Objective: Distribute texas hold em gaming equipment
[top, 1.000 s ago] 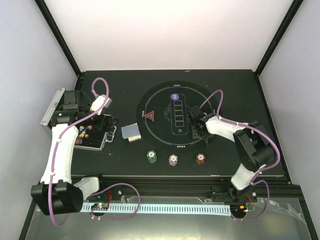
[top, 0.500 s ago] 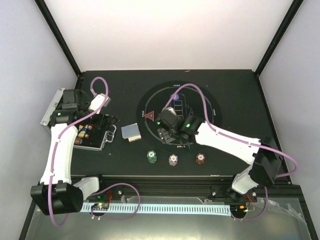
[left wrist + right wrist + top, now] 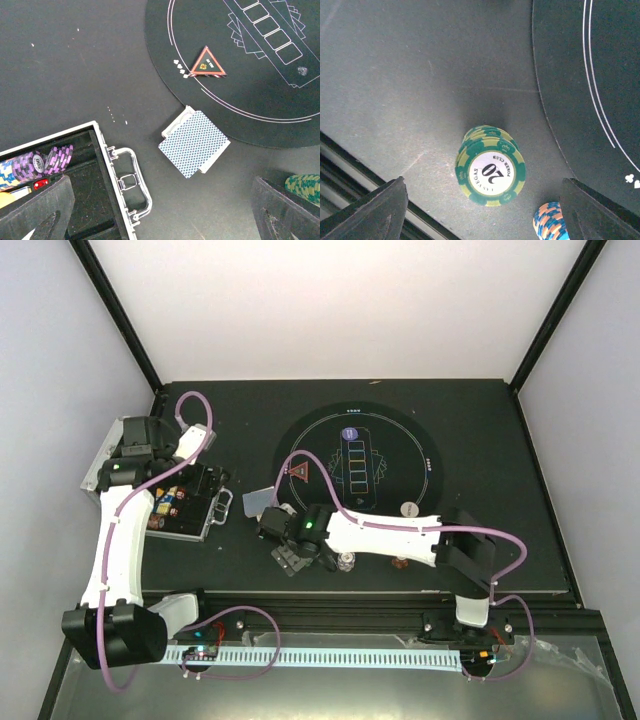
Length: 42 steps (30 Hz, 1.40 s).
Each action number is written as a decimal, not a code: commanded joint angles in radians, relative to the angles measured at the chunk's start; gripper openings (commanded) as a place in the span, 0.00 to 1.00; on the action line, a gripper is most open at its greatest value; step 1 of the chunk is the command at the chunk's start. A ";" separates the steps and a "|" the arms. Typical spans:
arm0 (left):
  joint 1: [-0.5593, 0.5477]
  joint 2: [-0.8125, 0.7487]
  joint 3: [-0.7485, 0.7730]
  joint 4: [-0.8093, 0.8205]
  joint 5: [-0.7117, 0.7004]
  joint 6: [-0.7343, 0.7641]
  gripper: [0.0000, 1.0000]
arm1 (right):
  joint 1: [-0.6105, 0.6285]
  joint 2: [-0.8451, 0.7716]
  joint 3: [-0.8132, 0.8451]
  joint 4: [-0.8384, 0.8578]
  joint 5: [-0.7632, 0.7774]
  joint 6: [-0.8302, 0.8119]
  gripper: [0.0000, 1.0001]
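While your right gripper (image 3: 482, 181) hangs straight above the green chip stack (image 3: 490, 171), its fingers are spread wide. One shows at each lower corner of the right wrist view, with the stack between them and touched by neither. That straddle reads as set up for a pinch across the stack's sides, so you would want to lower squarely before pressing in. The stack stands upright on bare table just off the curved edge of the round felt mat (image 3: 400, 435). A blue-and-orange striped stack (image 3: 549, 221) sits close at the lower right of that view, near enough that the finger on that side could clip it. From above, your right arm lies stretched across the lower middle of the frame and hides the green stack. Your left gripper (image 3: 161, 200) is likewise spread with nothing in it, hovering at the left of the overhead frame over the open metal case (image 3: 107, 165), probably because the purple chips (image 3: 37, 165) in its tray are the supply to draw from. Between case and mat lies the card deck (image 3: 194, 143), back up, right at the mat's rim. The red triangle marker (image 3: 206, 62) sits just inside that rim, the purple button disc (image 3: 350, 434) near the mat's top and the white button disc (image 3: 408, 508) at its lower right, so the layout looks partly dealt out.
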 commanded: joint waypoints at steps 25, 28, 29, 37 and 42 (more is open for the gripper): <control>0.045 -0.018 0.040 -0.035 0.079 0.044 0.99 | -0.046 0.087 -0.013 0.042 -0.047 -0.029 0.68; 0.045 -0.018 0.042 -0.037 0.078 0.045 0.99 | -0.047 0.090 -0.013 0.046 -0.045 -0.030 0.63; 0.046 -0.019 0.042 -0.036 0.079 0.045 0.99 | -0.047 0.090 -0.014 0.047 -0.045 -0.030 0.62; 0.050 -0.021 0.046 -0.040 0.086 0.054 0.99 | -0.057 0.100 -0.031 0.058 -0.044 -0.031 0.62; 0.054 -0.021 0.048 -0.040 0.088 0.056 0.99 | -0.063 0.100 -0.038 0.063 -0.045 -0.031 0.62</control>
